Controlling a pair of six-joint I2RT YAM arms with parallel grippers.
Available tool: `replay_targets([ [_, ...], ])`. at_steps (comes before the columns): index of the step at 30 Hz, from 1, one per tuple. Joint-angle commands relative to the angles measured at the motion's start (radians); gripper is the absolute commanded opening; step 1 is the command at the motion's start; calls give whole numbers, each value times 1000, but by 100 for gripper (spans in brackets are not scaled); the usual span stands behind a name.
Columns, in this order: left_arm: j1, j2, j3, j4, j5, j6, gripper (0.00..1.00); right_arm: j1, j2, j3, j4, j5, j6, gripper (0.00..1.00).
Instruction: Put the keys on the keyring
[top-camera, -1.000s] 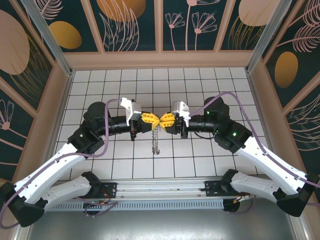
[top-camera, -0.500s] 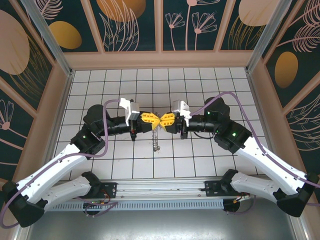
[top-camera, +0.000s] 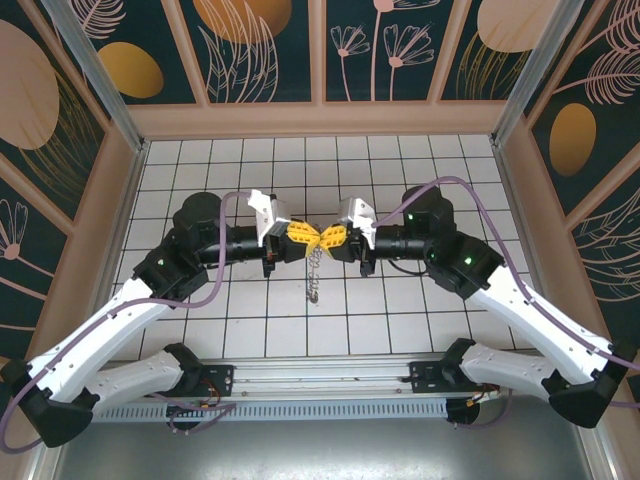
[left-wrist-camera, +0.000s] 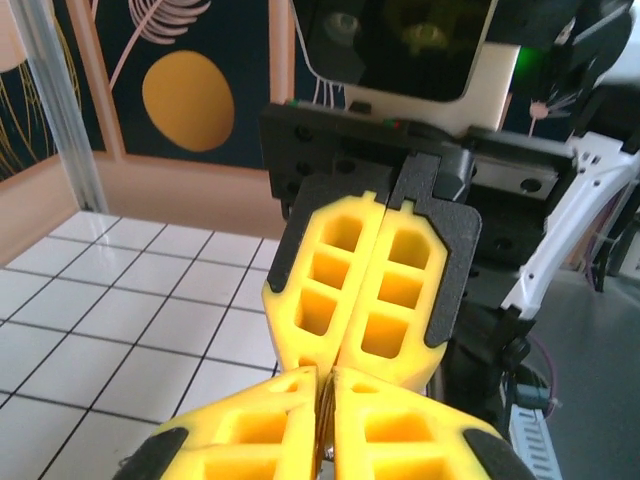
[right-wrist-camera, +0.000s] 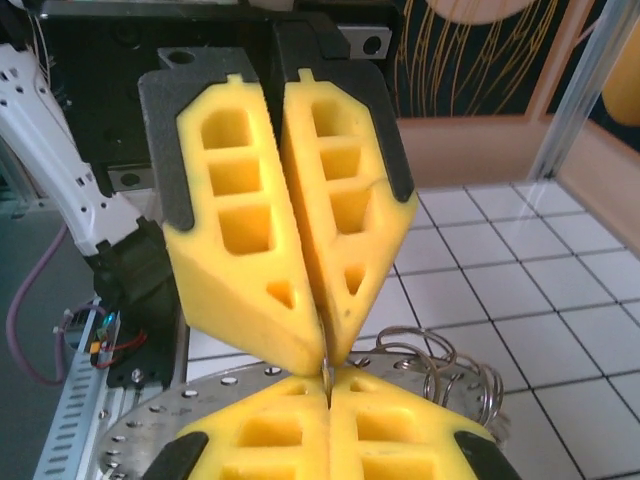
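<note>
Top view, working left to right.

Reaching in from the near-left corner with the left arm (top-camera: 110, 330), running high over the tiled counter (top-camera: 250, 335). Pointing the left claw (top-camera: 309, 240) rightward, above the middle of the counter. Clenching it: pressing its yellow pads (left-wrist-camera: 250, 435) almost flush in the left wrist view and pinching a thin brass-tan sliver in the seam, reading by colour as the key (left-wrist-camera: 324, 445). Hiding most of that sliver between the pads, so not confirming its shape.

Meeting the right claw (top-camera: 323, 240) nose to nose. Touching or just apart, cannot tell which.

Hanging right at that junction: the keyring (top-camera: 314, 278), showing edge-on as a thin grey line running toward the near edge of the counter. Cannot tell whether its low end is touching the tiles. Seeing it close up in the right wrist view: grey metal dotted with small dark spots, curving out left of the pads. Also seeing wire loops (right-wrist-camera: 455, 375) just beside the claw tips on the right.

Clenching the right claw too, squeezing its pads (right-wrist-camera: 400, 440) flat together. Catching a bright metal edge at that seam; cannot tell whether that is ring or key, or whether it is actually being gripped.

Reaching in from the near-right corner with the right arm (top-camera: 530, 315), mirroring the left.
</note>
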Motion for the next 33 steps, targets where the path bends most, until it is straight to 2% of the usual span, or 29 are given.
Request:
replay_targets([
  [1,-8,25,8,-142,-45,77,9,1,31,113,-89,-23,-87,0],
  [4,-8,34,23,-162,-45,90,5,1,58,160,-136,-29,-119,0],
  [5,-8,39,27,-169,-47,96,0,1,65,171,-142,-32,-127,0],
  [12,-6,30,39,-161,-29,90,0,1,63,161,-119,-47,-126,0],
  [16,-7,-17,-1,-1,12,-5,0,2,18,91,-58,-30,-91,0],
  [21,-7,-56,-66,240,64,-138,0,4,-52,-23,45,-37,-19,18],
  [29,-8,-71,-112,372,92,-210,0,5,-92,-92,122,-49,35,21],
  [33,-7,-76,-127,412,94,-231,0,5,-90,-100,145,-56,40,11],
])
